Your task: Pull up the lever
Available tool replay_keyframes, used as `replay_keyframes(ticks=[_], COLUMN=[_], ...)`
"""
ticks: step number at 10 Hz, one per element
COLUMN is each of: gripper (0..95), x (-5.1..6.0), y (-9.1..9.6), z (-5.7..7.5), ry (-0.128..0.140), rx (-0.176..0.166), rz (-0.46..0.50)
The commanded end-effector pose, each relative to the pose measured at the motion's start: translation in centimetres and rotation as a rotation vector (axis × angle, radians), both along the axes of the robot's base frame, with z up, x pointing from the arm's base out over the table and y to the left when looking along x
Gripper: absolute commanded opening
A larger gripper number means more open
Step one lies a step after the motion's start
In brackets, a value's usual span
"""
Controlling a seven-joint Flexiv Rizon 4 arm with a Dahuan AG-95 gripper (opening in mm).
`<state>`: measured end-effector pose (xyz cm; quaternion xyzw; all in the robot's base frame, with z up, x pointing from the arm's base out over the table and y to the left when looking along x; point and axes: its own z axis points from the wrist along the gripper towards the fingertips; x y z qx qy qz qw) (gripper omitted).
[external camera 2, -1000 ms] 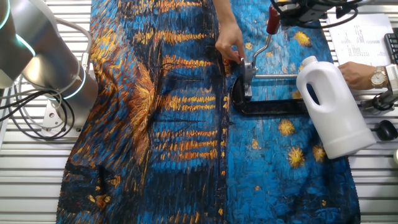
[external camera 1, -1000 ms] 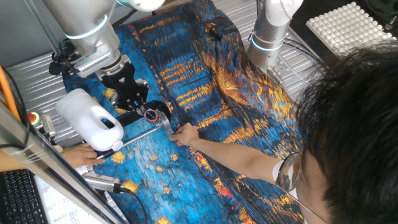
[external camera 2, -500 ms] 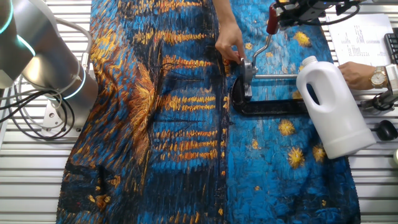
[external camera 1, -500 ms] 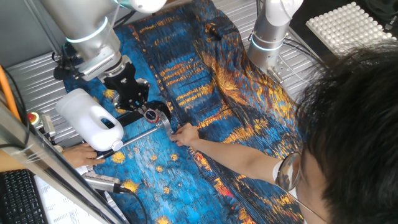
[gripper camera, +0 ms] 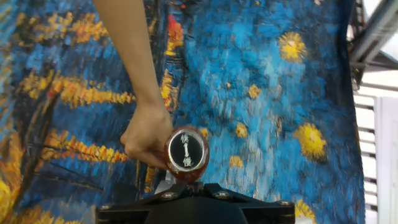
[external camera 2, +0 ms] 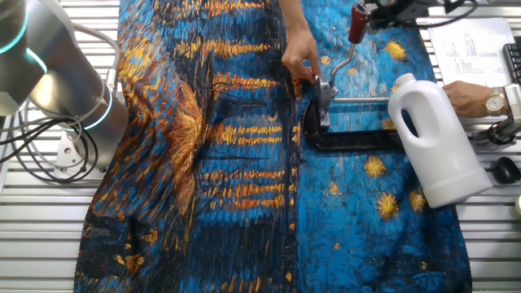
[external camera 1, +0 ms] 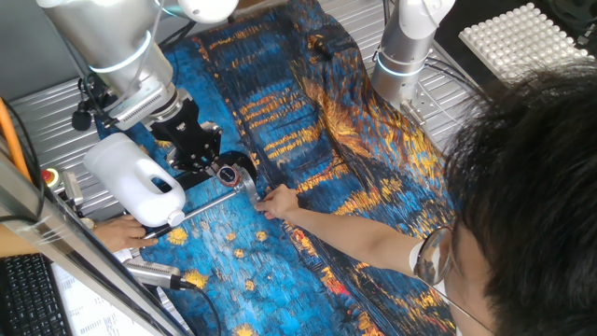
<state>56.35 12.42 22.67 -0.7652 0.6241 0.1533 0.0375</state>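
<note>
The lever stands tilted up from the black-and-silver clamp [external camera 2: 323, 91], and its dark red sleeve [external camera 2: 356, 23] shows in both fixed views [external camera 1: 227, 173]. In the hand view the sleeve's round end [gripper camera: 186, 153] faces the camera, just beyond my fingertips. My gripper [external camera 2: 376, 11] sits right beside the sleeve [external camera 1: 207, 159]. Its jaws look closed together with only a thin slit between them, and the sleeve is not between them. A person's hand [gripper camera: 146, 134] holds the clamp's base.
A big white jug [external camera 2: 435, 138] lies against the clamp's long silver rod [external camera 2: 362, 100]. A second hand with a watch [external camera 2: 476, 99] rests by the jug. Another robot arm [external camera 2: 57, 73] stands at the cloth's edge. A white tray [external camera 1: 518, 42] is at the far right.
My arm and gripper have barely moved. The lever, the clamp and the person's hands have stayed put.
</note>
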Motion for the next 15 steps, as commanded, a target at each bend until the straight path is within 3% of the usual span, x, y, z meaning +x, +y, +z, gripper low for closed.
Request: replay_keyframes(ticks=[1, 2, 8, 9, 15], gripper=[0.0, 19.0, 19.0, 0.0, 0.0], x=[-0.3, -0.5, -0.3, -0.3, 0.6], y=[0.1, 0.2, 1.8, 2.1, 3.5], z=[-0.3, -0.3, -0.7, -0.8, -1.9], ry=[0.002, 0.003, 0.007, 0.007, 0.003], rx=[-0.004, 0.0, 0.005, 0.004, 0.001], rz=[-0.001, -0.005, -0.052, -0.058, -0.082])
